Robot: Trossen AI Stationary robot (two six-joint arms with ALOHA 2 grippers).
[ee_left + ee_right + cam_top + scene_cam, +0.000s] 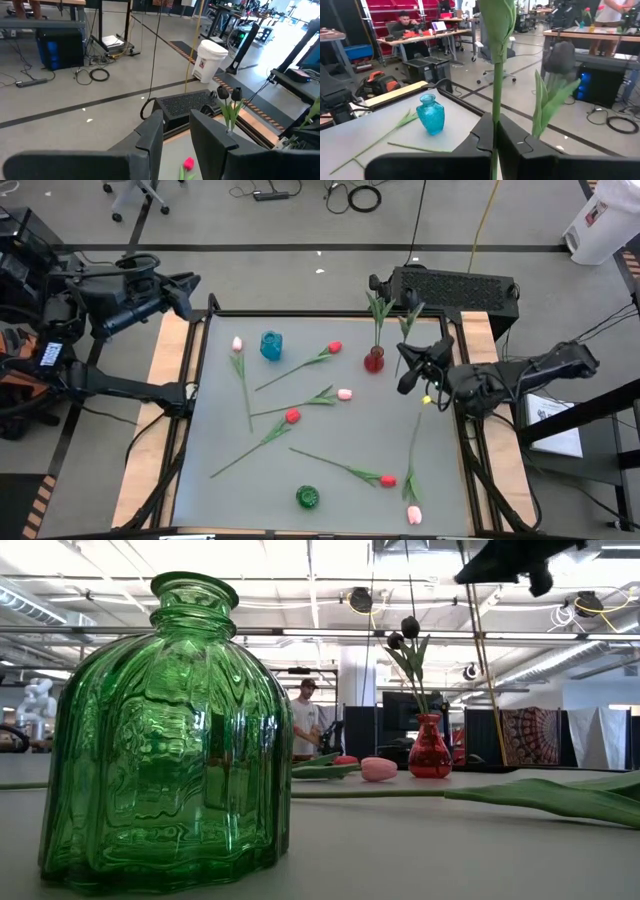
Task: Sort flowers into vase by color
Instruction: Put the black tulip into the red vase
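**Q:** Jaws first, from left to right: how do they stand?

**A:** On the left gripper (pixel 175 135) the jaws stand a little apart and hold nothing; this arm waits beyond the far left corner of the table (pixel 220 430). On the right gripper (pixel 495 137) the jaws are closed on the green stem of a black tulip (pixel 560 57), held above the table near the red vase (pixel 374 360).

**Q:** What is already done?

**A:** Two black tulips (pixel 403 633) stand in the red vase at the far right, with their dark heads above the leaves. The held one seems to be the third black flower, so I judge this colour nearly finished.

**Q:** And what is left, going left to right?

**A:** One pink tulip (pixel 238 345) lies near the far left, just beside the blue vase (pixel 271 345), which is empty. Then a red tulip (pixel 333 348), a second pink tulip (pixel 345 394) and a second red tulip (pixel 292 416) lie in the middle. A third red tulip (pixel 387 479) and a third pink tulip (pixel 414 514) lie near the front right. The green vase (pixel 308 498) at the front is empty too.

**Q:** So how far is the task?

**A:** About one third, in my judgement. Seven flowers are not yet in any vase, and I cannot tell which empty vase is for which colour.
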